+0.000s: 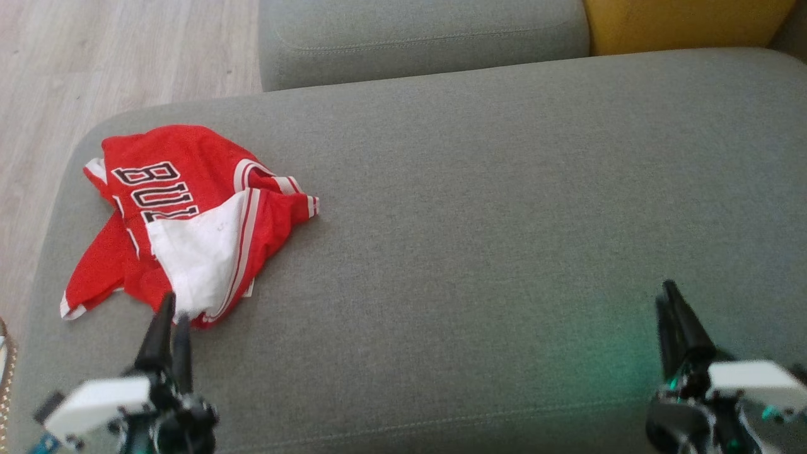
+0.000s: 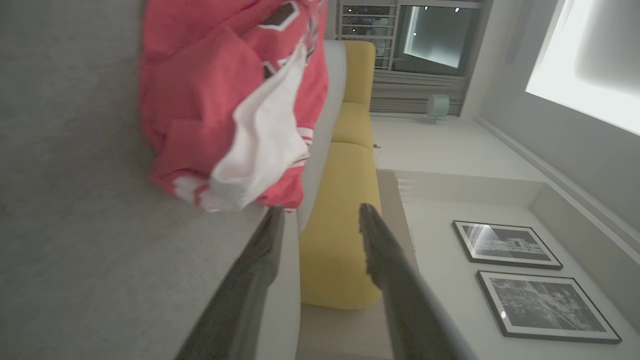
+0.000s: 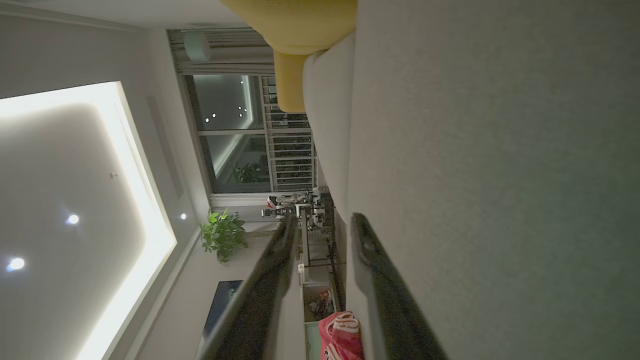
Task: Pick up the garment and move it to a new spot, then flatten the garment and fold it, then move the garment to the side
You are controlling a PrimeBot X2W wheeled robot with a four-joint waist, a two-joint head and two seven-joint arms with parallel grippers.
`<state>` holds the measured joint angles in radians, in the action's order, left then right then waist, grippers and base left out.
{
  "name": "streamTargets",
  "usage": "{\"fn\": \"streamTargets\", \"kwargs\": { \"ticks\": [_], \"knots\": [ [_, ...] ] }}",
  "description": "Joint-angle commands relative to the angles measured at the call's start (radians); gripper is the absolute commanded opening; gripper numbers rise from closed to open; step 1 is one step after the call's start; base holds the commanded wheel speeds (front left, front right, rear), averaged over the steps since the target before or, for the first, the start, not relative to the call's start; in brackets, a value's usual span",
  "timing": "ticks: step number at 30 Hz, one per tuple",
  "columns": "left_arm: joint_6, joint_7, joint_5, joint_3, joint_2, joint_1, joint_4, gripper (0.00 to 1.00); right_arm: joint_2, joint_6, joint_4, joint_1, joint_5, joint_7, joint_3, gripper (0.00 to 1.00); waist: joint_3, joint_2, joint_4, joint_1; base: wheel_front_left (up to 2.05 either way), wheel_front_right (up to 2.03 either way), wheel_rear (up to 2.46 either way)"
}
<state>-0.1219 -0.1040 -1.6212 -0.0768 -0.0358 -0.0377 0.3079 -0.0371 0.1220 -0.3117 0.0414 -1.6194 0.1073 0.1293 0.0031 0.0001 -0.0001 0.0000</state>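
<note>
A red jersey [image 1: 183, 214] with black-and-white lettering and a white inside-out panel lies crumpled on the left part of the grey seat cushion [image 1: 492, 208]. My left gripper [image 1: 175, 310] is at the jersey's near edge, its fingertips right by the white panel. In the left wrist view this gripper [image 2: 320, 210] is open, with the jersey [image 2: 230, 100] just ahead of the left finger and nothing between the fingers. My right gripper [image 1: 666, 296] hovers over bare cushion at the lower right, far from the jersey. The right wrist view has it [image 3: 322, 220] open and empty.
A grey back cushion [image 1: 422, 38] and a yellow cushion [image 1: 687, 22] border the far side of the seat. Wooden floor [image 1: 75, 63] lies beyond the seat's left edge, close to the jersey. Bare grey cushion stretches across the middle and right.
</note>
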Motion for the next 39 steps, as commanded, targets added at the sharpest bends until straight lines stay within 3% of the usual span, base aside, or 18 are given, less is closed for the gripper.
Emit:
{"fn": "streamTargets", "kwargs": {
  "ticks": [1, 12, 21, 39],
  "knots": [
    [0.000, 0.001, 0.001, 0.000, 0.000, 0.001, 0.000, 1.00, 0.000, 0.000, -0.001, 0.000, 0.001, -0.001, 0.000, 1.00, 0.000, -0.0001, 0.000, 0.0000, 0.00, 0.00, 0.00],
    [-0.001, 0.033, 0.031, -0.014, -0.001, 0.004, -0.018, 1.00, -0.001, 0.001, 0.005, 0.010, 0.045, -0.034, -0.009, 1.00, -0.008, -0.0001, -0.002, 0.0000, 0.00, 0.00, 0.00],
    [0.003, 0.060, 0.093, -0.049, -0.002, -0.001, -0.046, 1.00, -0.002, 0.001, 0.031, 0.025, 0.156, -0.060, -0.001, 1.00, -0.013, -0.0001, -0.003, 0.0000, 0.00, 0.00, 0.00],
    [0.090, 0.112, 0.345, -0.037, -0.004, -0.007, -0.209, 1.00, -0.004, 0.003, 0.131, 0.068, 0.496, -0.113, -0.047, 1.00, -0.016, -0.0001, -0.002, 0.0000, 0.00, 0.00, 0.00]
  ]
}}
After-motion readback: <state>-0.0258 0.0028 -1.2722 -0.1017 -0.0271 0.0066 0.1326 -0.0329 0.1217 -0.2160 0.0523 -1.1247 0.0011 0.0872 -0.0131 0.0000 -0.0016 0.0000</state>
